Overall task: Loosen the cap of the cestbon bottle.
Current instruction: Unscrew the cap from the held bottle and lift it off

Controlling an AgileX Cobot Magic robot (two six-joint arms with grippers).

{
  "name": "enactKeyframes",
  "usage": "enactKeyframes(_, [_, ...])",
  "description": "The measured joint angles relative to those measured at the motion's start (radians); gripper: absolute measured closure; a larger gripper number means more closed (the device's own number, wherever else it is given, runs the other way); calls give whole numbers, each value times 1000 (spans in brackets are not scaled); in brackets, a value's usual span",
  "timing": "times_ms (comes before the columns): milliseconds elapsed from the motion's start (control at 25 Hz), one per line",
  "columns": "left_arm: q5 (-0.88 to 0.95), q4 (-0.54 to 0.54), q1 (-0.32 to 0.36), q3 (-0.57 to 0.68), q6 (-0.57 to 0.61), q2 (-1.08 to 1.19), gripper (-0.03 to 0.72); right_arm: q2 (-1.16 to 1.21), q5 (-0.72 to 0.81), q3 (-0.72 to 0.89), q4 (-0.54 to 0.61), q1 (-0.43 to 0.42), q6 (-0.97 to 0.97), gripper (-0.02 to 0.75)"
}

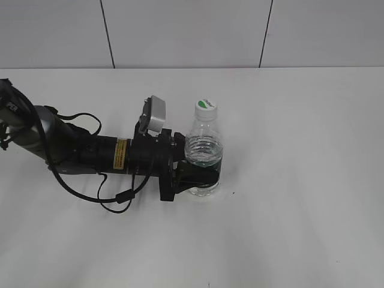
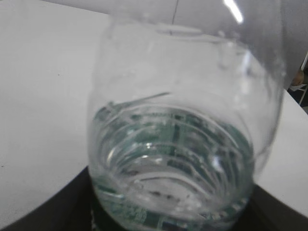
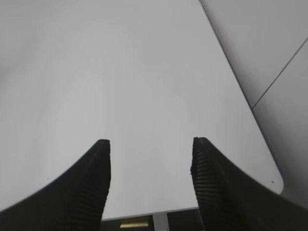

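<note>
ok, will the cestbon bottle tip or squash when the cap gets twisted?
The cestbon bottle looks thin and clear, so probably squashable. It seems mostly full, so likely bottom-heavy. The left gripper holds it low, so tipping seems unlikely.

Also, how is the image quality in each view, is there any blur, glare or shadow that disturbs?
Exterior view: sharp, even light, only a soft shadow under the cestbon bottle. Left wrist view: the bottle is too near, so it is blurred, with a bright glare streak at the top. Right wrist view: the right gripper fingers look dark, and the table shades gently from bright to grey.
</note>
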Motion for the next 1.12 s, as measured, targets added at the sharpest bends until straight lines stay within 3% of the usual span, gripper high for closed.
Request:
enactKeyframes(640, [-2,13,0,0,0,0,265,750,105,-335,190,0,10,328])
enactKeyframes(1120, [-5,19,0,-1,1,0,265,1171,131,-594,409,3,67,328])
